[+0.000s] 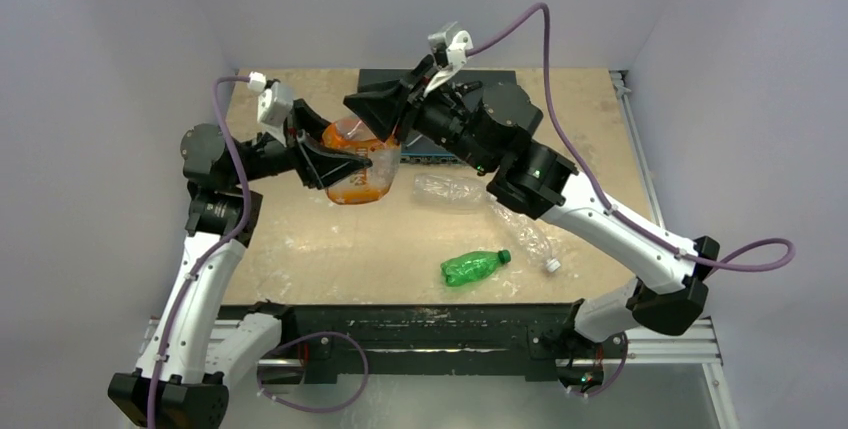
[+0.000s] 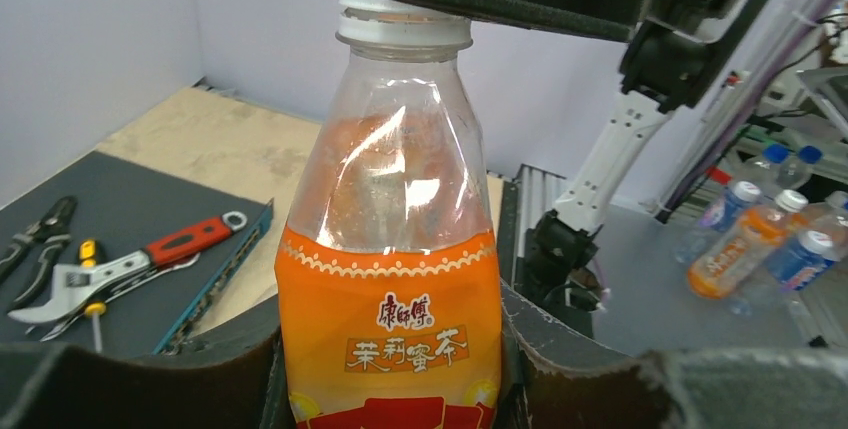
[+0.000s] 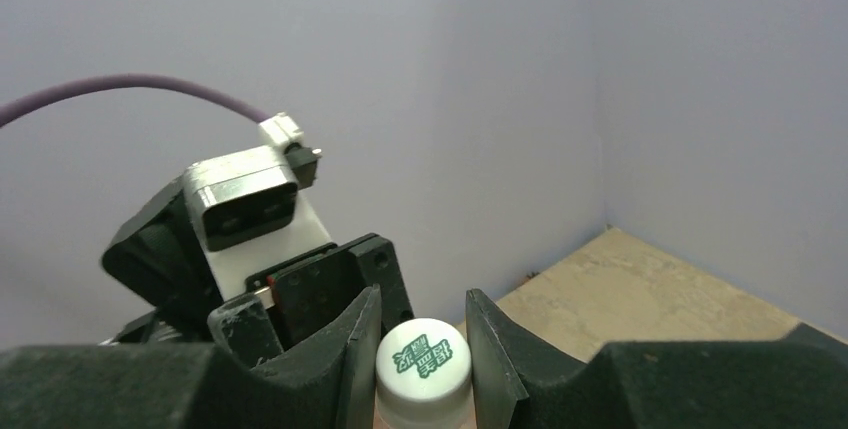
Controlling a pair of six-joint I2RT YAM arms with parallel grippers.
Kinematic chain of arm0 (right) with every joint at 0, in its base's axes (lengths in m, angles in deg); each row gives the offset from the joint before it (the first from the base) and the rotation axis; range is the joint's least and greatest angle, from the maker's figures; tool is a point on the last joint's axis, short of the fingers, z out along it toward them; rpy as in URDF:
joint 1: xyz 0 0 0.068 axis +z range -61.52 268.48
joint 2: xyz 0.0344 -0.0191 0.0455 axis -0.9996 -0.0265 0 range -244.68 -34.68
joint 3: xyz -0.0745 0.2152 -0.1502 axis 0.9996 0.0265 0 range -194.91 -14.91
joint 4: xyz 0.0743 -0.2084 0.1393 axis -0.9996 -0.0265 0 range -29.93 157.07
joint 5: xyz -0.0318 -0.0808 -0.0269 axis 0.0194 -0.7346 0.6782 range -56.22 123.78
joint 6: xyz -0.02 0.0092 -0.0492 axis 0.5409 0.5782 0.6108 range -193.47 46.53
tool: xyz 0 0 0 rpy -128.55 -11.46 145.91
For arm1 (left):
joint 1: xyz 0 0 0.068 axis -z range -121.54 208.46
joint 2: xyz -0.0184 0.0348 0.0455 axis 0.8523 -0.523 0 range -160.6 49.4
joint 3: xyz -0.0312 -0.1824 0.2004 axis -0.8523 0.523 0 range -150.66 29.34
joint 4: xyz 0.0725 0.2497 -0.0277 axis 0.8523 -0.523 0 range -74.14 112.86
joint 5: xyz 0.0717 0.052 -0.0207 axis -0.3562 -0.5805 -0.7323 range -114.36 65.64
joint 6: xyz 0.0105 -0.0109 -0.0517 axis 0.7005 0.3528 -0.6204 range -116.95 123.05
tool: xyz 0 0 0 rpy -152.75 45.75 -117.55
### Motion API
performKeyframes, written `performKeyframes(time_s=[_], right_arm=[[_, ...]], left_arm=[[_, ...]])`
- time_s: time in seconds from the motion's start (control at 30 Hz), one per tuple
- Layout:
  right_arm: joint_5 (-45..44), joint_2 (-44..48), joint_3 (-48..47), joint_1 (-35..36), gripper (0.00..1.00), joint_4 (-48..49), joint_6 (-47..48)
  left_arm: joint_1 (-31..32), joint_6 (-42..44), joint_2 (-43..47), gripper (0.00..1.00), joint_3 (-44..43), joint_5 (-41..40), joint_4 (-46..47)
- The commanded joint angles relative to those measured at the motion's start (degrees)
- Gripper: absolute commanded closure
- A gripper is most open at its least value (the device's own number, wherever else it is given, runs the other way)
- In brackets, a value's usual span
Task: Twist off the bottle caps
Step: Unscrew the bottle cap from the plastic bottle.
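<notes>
Orange-labelled bottle (image 1: 362,177), one, is held upright: the left gripper (image 1: 338,164) clamps its body and the right gripper (image 1: 388,117) is closed on its one white cap (image 3: 424,361). Rightwards, two clear crinkled bottles (image 1: 450,189) (image 1: 530,239) and one green bottle (image 1: 470,268) lie on the table (image 1: 330,249).

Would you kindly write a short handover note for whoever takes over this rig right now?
Left gripper: shut on the orange-label bottle, around its body.
Right gripper: shut on its white cap, still on the neck.
Green bottle, clear bottle and second clear bottle lie on the table.
Done: no cap seen off yet.
Left: unscrew this cap, then the other three.
</notes>
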Motion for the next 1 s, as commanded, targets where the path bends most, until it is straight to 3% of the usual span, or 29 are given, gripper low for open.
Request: performKeyframes(time_s=[0.0,0.1,0.47,0.67,0.8,0.9,0.93,0.97], right_arm=[[15.74,4.04,2.98,-1.10,1.00,3.96,0.43],[24.87,5.81,4.24,-3.67,1.00,6.91,-1.67],[59.38,4.49,-1.42,-8.79,1.00,8.47,-5.43],[62.32,4.84,2.90,-8.83,1.00,13.70,-6.32],[55.88,4.89,2.44,-9.05,0.98,10.60,-2.48],[42.09,5.81,1.23,-9.05,0.59,6.30,-0.68],[35.36,6.45,1.38,-9.05,0.39,5.53,-0.74],[30.37,7.10,1.63,-9.05,0.27,5.39,-1.03]], left_arm=[[-0.15,-17.58,-0.29,1.00,-0.80,2.52,18.13],[0.28,-23.28,-0.33,1.00,-0.92,3.84,22.88],[5.75,-27.02,0.35,1.00,-3.86,5.70,22.25],[7.19,-27.32,0.28,1.00,-5.21,5.15,21.63],[7.30,-26.08,0.15,1.00,-5.14,4.93,20.46],[7.25,-20.93,0.11,1.00,-5.35,4.56,15.44],[7.27,-17.27,0.11,1.00,-5.78,4.06,11.71],[7.24,-12.22,0.03,1.00,-6.68,3.03,6.56]])
